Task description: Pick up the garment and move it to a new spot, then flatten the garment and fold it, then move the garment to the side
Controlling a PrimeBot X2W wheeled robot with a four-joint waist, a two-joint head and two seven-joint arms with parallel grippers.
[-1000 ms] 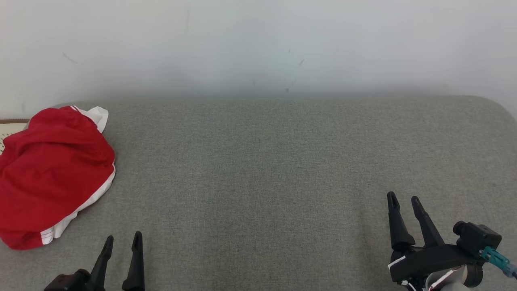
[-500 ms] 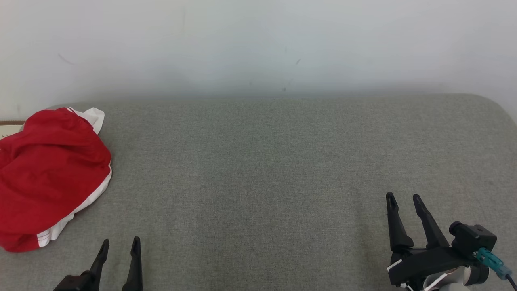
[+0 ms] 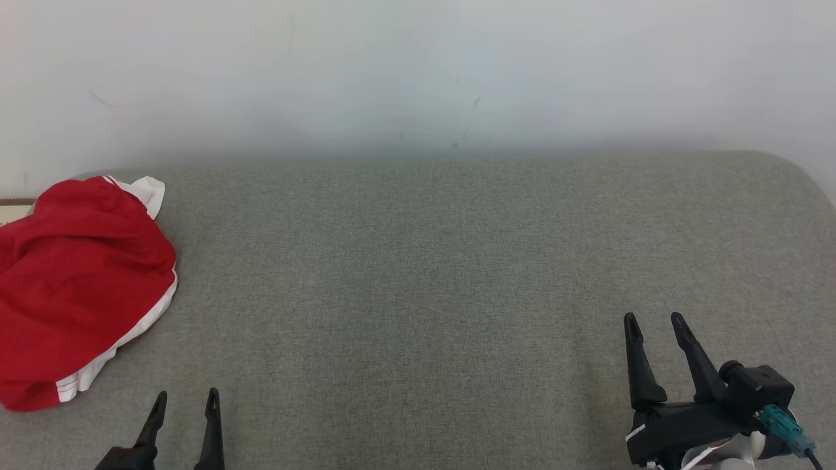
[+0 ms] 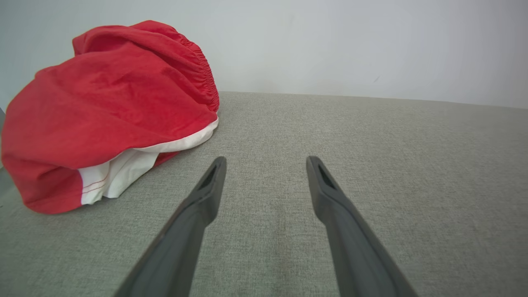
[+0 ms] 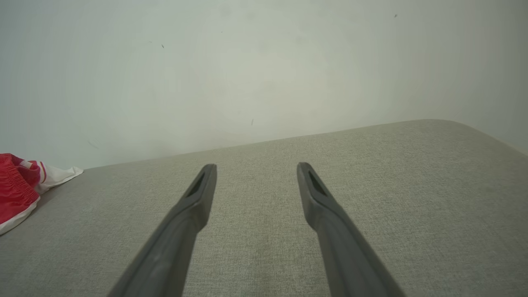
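Note:
The garment (image 3: 75,287) is a crumpled red heap with white trim, lying at the far left of the grey cushion (image 3: 424,274). In the left wrist view the garment (image 4: 107,111) bulks up ahead and to the left, and in the right wrist view a corner of the garment (image 5: 18,189) peeks in at the left edge. My left gripper (image 3: 184,397) hovers at the bottom left, open, just right of the heap's near end and apart from it. My right gripper (image 3: 653,318) stands open at the lower right, far from the cloth. Both grippers (image 4: 266,161) (image 5: 255,167) hold nothing.
A pale wall (image 3: 418,72) rises directly behind the cushion. The cushion's rounded right corner (image 3: 803,176) drops away at the far right. A strip of a beige thing (image 3: 13,205) shows past the cushion's left end behind the garment.
The whole head picture has shifted slightly left and down, so the camera moved. Both grippers sit a little lower in view. The garment has kept its shape and place.

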